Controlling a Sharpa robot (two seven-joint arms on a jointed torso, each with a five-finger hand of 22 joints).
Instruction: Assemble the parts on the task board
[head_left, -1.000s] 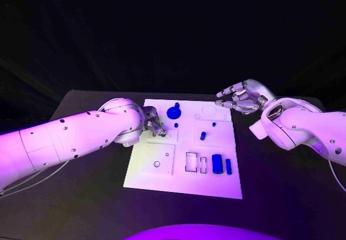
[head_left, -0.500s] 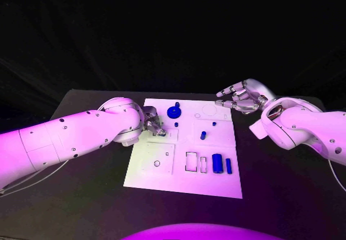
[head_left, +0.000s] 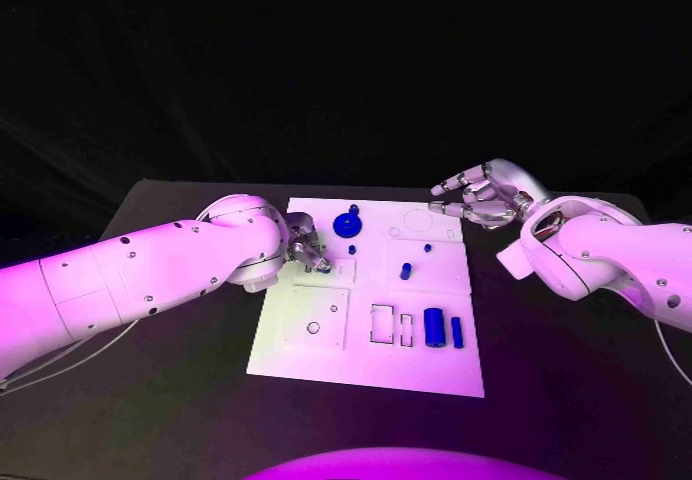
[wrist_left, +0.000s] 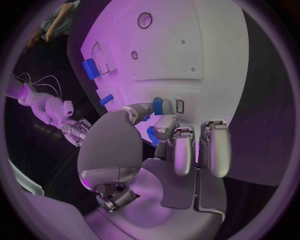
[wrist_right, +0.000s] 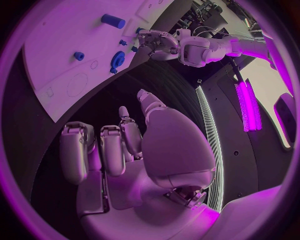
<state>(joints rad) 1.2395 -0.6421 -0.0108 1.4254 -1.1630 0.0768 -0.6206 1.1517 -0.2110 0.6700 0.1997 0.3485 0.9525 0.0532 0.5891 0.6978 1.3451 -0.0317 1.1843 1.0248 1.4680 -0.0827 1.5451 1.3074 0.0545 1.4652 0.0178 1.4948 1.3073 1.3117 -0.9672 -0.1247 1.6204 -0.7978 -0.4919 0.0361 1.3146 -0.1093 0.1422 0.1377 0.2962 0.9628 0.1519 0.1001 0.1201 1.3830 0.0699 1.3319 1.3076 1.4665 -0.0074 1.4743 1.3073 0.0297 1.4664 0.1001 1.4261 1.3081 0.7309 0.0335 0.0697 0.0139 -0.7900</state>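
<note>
**Left robot hand at the board's left edge, right robot hand curled beyond its far corner**

The white rectangular task board lies in the middle of the black table. The left robot hand is over the board's left edge, near its far end; its fingertips are bunched around a small blue part, apparently pinching it above the board beside a small rectangular slot.

Near the far edge sits a round blue gear-like part. A short blue peg lies near the middle, and a larger blue cylinder and a thin blue bar lie side by side near the right edge, next to rectangular recesses.

The right robot hand hovers above the table just beyond the board's far right corner, fingers curled inward, holding nothing and clear of every part.
</note>
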